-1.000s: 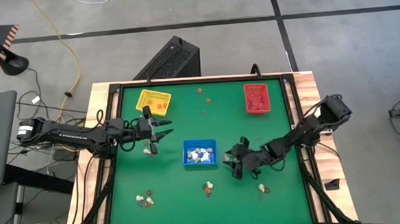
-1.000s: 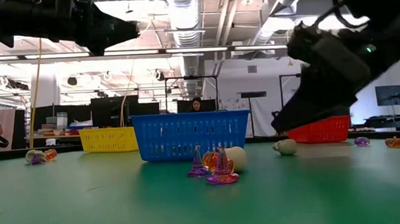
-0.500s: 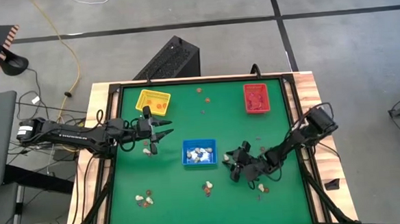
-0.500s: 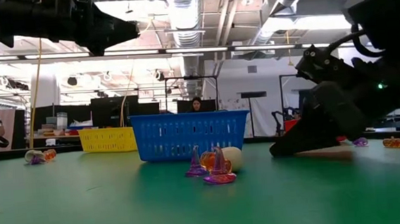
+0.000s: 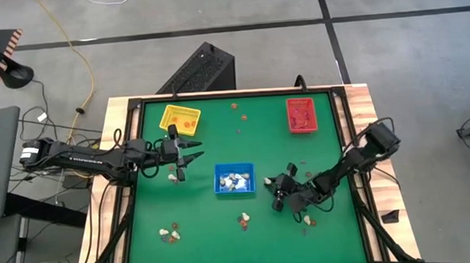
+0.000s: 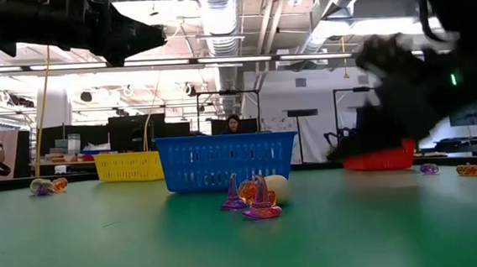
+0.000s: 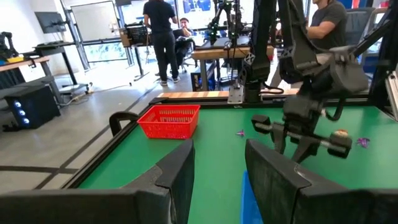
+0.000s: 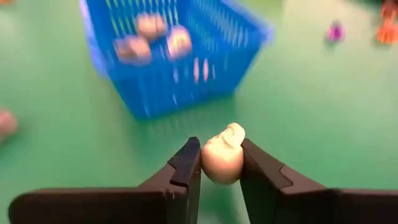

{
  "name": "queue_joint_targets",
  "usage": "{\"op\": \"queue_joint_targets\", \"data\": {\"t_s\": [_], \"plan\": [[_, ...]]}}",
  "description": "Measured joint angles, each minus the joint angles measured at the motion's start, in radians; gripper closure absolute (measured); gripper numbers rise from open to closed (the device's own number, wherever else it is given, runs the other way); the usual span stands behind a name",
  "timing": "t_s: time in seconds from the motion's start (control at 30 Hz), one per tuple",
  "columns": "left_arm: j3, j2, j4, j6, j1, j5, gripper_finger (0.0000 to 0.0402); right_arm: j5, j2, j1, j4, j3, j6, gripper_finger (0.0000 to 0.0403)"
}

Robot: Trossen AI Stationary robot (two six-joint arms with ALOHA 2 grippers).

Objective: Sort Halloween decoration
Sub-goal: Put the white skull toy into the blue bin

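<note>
Right gripper: (image 8: 221, 163) its two dark fingers are clamped on a whitish trinket (image 8: 224, 155) — a small skull-like piece — low over the green table (image 5: 200, 230), just beside the blue tray (image 5: 234, 180) on its right-arm side.

Left gripper: (image 5: 189, 154) hangs with jaws parted and nothing between them, between the yellow tray (image 5: 179, 118) and the blue tray; from its wrist view the fingers (image 7: 177, 174) stand apart with bare table showing through the gap.

Sorted so far: the blue tray already holds several whitish pieces (image 8: 143, 38). The yellow tray looks to have something orange in it, and the red tray (image 5: 301, 115) something dark, though both are too small to tell for certain.

Left to sort: a cluster by the near left edge (image 5: 170, 233), a purple-and-orange pair with a pale piece in front of the blue tray (image 6: 260, 198), about five pieces around the right arm (image 5: 307, 221), at least two beside the left gripper (image 5: 173, 177), and two orange pieces and a small purple one near the far edge between the yellow and red trays (image 5: 238, 107).

Progress: I judge it partway — the whitish sort is well on, with well over a dozen trinkets loose on the table.

Next need: the held piece looks bound for the blue tray, a short carry and a release above its rim.
</note>
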Motion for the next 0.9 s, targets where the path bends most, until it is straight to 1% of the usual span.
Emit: {"op": "queue_joint_targets", "data": {"t_s": [0.17, 0.27, 0.33, 0.4, 0.47, 0.57, 0.6, 0.7, 0.8, 0.9], "plan": [[0.000, 0.000, 0.000, 0.000, 0.000, 0.000, 0.0269, 0.002, -0.126, -0.010, 0.005, 0.003, -0.135, 0.0288], [0.000, 0.000, 0.000, 0.000, 0.000, 0.000, 0.0269, 0.003, -0.182, -0.040, 0.012, 0.028, -0.226, 0.0272], [0.000, 0.000, 0.001, 0.000, 0.000, 0.000, 0.0269, -0.002, -0.193, -0.068, 0.020, 0.056, -0.294, 0.0263], [0.000, 0.000, 0.002, 0.000, 0.000, 0.000, 0.0269, -0.060, -0.182, -0.099, 0.041, 0.084, -0.360, 0.0263], [0.000, 0.000, 0.003, 0.000, 0.000, 0.000, 0.0269, -0.158, -0.150, -0.132, 0.096, 0.119, -0.405, 0.0268], [0.000, 0.000, 0.002, -0.005, 0.000, 0.000, 0.0269, -0.299, -0.085, -0.177, 0.118, 0.175, -0.421, 0.0275], [0.000, 0.000, 0.002, -0.005, 0.000, 0.000, 0.0269, -0.330, -0.068, -0.189, 0.117, 0.190, -0.420, 0.0274], [0.000, 0.000, -0.003, -0.005, 0.000, 0.000, 0.0269, -0.383, -0.026, -0.219, 0.121, 0.240, -0.421, 0.0258], [0.000, 0.000, -0.010, -0.008, 0.000, 0.000, 0.0269, -0.404, -0.010, -0.240, 0.080, 0.274, -0.420, 0.0227], [0.000, 0.000, -0.022, -0.007, 0.000, 0.000, 0.0269, -0.428, -0.024, -0.251, 0.014, 0.292, -0.420, 0.0195]]}}
